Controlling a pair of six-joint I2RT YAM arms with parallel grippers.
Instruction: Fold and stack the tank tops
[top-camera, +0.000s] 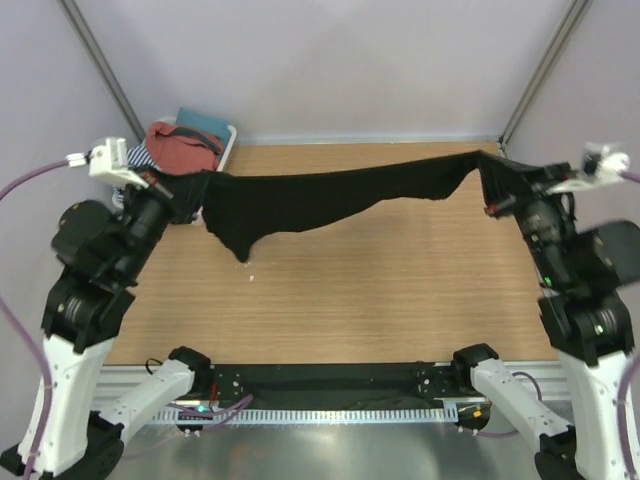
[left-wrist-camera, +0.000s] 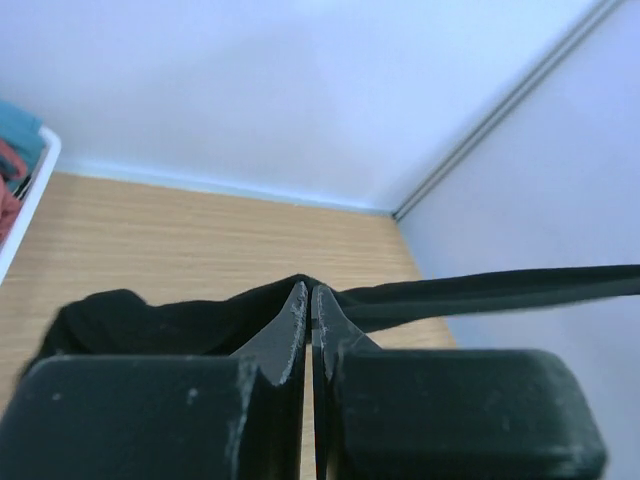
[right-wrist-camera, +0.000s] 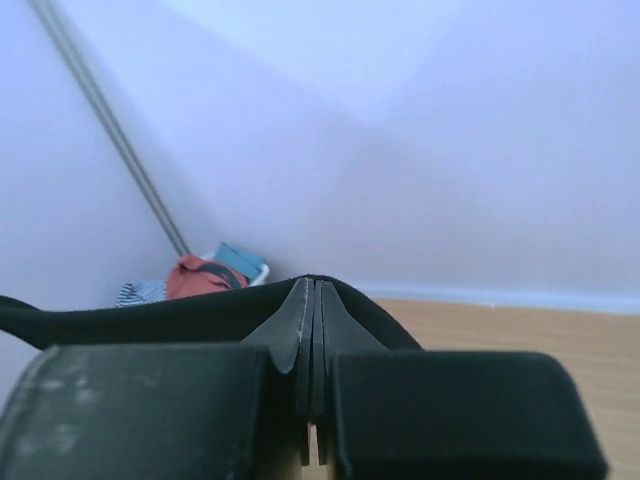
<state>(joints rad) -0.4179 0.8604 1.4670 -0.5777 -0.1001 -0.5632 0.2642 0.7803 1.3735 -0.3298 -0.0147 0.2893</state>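
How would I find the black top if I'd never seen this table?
Find the wooden table. Over its far half, the left gripper and right gripper pinch a long cloth stretched between them: the black tank top. Unlike the rust-red top bunched in the white basket at the far-left corner, it is plain black and spread wide.

A light wood-grain table fills the space between pale walls, its top mostly bare. At its far-left corner stands a white plastic basket (heaped with cloth, rust-red and teal showing). A tiny white speck lies on the wood left of centre. Just above it hangs the lowest tip of the black tank top; whether it touches the table cannot be told.
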